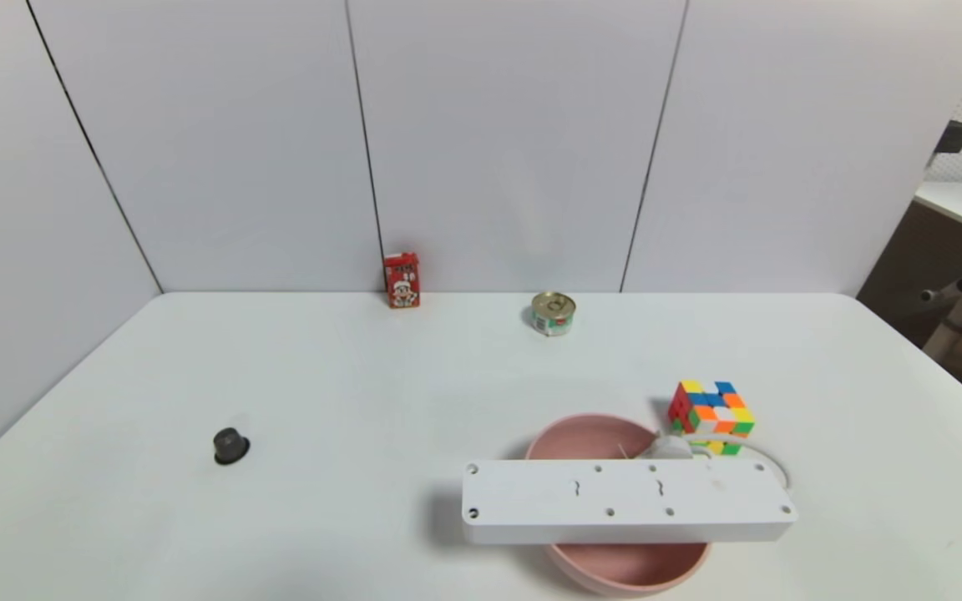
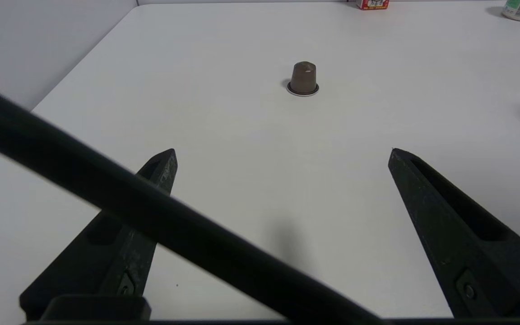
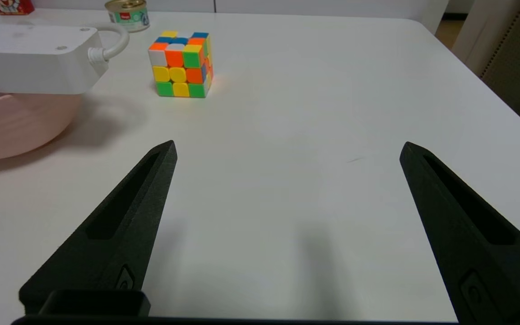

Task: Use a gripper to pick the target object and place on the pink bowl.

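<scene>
The white power strip (image 1: 625, 501) lies underside up across the rim of the pink bowl (image 1: 627, 566), overhanging it on both sides, its white cord (image 1: 769, 461) curling behind. In the right wrist view the strip's end (image 3: 30, 58) rests on the bowl (image 3: 16, 126). My right gripper (image 3: 287, 149) hovers open over bare table beside the bowl, holding nothing. My left gripper (image 2: 282, 151) is open over bare table, well short of a brown capsule. Neither arm shows in the head view.
A multicoloured puzzle cube (image 1: 713, 415) stands just behind the bowl's right side. A brown capsule (image 1: 230, 446) sits at the left. A red carton (image 1: 402, 280) and a tin can (image 1: 553, 313) stand by the back wall. The table's right edge (image 3: 490, 85) is close.
</scene>
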`<act>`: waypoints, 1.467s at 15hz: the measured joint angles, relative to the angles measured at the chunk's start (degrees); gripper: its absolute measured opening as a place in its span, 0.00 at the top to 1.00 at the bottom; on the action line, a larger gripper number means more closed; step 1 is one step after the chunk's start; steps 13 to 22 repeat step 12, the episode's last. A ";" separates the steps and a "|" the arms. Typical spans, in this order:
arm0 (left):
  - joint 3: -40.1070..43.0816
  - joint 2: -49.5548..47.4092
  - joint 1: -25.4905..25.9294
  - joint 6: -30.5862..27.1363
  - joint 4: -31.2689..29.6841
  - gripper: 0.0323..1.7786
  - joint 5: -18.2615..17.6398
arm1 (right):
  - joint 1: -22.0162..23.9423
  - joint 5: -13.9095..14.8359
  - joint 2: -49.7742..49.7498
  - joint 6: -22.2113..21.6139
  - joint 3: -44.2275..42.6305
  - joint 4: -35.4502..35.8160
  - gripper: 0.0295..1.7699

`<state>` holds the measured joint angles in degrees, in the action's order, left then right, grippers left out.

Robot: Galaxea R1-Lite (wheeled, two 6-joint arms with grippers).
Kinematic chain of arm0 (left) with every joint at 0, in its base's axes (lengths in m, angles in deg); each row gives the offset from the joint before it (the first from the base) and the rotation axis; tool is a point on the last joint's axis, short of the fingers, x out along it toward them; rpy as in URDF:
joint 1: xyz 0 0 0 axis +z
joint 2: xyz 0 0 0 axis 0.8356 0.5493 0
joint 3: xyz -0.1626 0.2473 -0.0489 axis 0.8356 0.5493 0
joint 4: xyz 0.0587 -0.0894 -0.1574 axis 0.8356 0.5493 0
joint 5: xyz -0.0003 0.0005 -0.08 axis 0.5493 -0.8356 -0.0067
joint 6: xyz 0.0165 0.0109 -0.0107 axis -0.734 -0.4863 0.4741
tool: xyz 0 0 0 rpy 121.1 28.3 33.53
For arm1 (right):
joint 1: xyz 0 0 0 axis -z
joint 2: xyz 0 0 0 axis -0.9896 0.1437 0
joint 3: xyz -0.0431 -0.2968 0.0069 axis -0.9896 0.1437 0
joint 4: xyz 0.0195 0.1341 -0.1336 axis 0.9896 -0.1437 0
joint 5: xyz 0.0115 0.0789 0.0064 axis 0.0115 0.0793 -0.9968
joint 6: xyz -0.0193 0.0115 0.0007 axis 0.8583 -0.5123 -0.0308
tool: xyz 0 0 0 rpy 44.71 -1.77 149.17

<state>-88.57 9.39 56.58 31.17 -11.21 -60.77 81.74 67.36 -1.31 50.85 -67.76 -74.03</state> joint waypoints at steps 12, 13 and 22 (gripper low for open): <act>0.00 0.00 0.00 0.00 0.00 0.05 0.01 | 0.00 0.00 -0.10 -0.99 0.55 0.15 0.04; 0.00 0.00 0.00 0.00 0.00 0.05 0.01 | 0.00 0.00 -0.10 -0.99 0.55 0.15 0.04; 0.00 0.00 0.00 0.00 0.00 0.05 0.01 | 0.00 0.00 -0.10 -0.99 0.55 0.15 0.04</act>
